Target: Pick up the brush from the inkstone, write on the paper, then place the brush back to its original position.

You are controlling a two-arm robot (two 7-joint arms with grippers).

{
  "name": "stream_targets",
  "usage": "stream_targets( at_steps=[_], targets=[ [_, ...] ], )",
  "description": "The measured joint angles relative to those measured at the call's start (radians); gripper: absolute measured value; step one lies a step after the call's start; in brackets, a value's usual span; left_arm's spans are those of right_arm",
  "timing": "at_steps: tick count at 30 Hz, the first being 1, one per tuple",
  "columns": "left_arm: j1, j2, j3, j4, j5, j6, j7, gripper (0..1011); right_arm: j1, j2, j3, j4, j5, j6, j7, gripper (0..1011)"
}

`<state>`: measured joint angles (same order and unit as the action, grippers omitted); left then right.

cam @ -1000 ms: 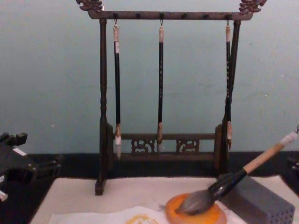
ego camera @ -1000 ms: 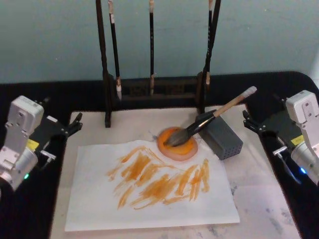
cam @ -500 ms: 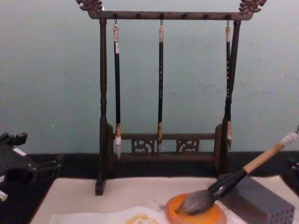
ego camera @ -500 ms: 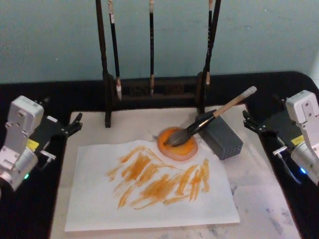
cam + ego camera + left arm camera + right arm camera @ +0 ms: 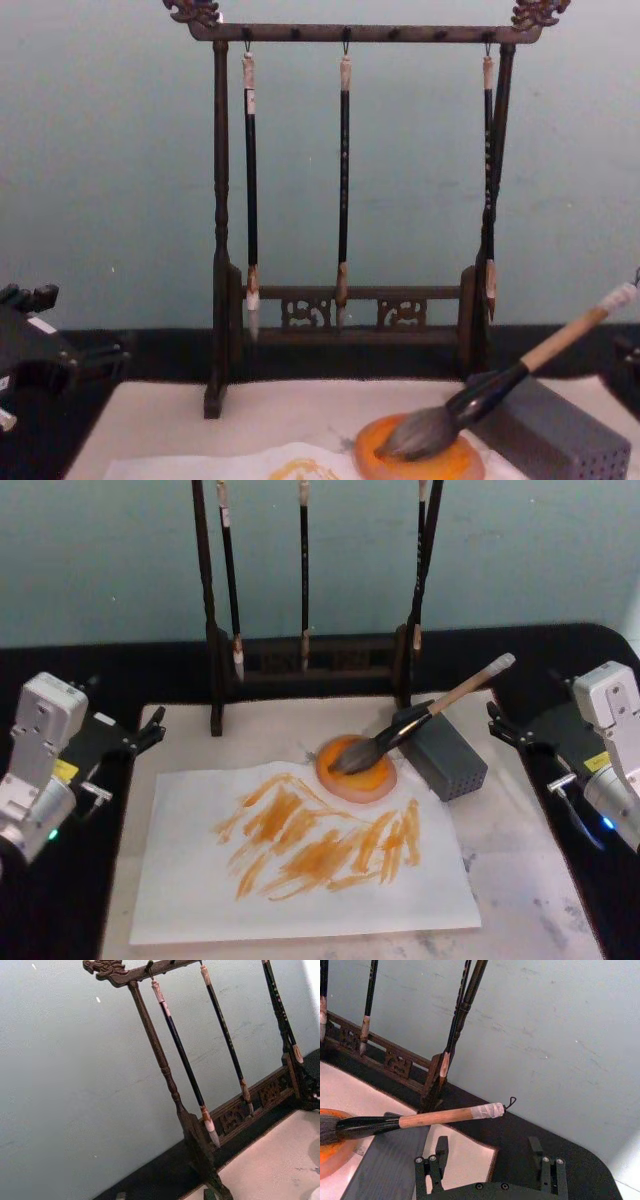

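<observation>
The brush (image 5: 420,718) lies slanted, its bushy bristles on the round orange inkstone (image 5: 370,778) and its black shaft propped on a grey block. The chest view shows the brush (image 5: 500,385) and inkstone (image 5: 440,465) at lower right. In front lies the paper (image 5: 300,900), covered with orange strokes. My left gripper (image 5: 148,732) rests open at the mat's left edge, nothing in it. My right gripper (image 5: 500,727) stands open on the right, a little short of the brush's whitish end. In the right wrist view the brush (image 5: 435,1117) lies beyond my right gripper (image 5: 487,1142), untouched.
A dark wooden rack (image 5: 305,660) with three slim hanging brushes stands at the back of the beige felt mat (image 5: 520,880). The grey perforated block (image 5: 450,760) sits right of the inkstone. Black tabletop surrounds the mat on both sides.
</observation>
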<state>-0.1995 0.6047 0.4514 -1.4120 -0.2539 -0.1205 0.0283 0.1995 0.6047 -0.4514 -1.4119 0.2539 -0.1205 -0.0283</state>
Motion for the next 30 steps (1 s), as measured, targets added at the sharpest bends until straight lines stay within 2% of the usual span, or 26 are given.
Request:
stream_targets(
  at_steps=[30],
  targets=[
    [0.000,0.000,0.000,0.000,0.000,0.000,0.000,1001,0.000,0.000,0.000,0.000,0.000,0.000,0.000,1000]
  ],
)
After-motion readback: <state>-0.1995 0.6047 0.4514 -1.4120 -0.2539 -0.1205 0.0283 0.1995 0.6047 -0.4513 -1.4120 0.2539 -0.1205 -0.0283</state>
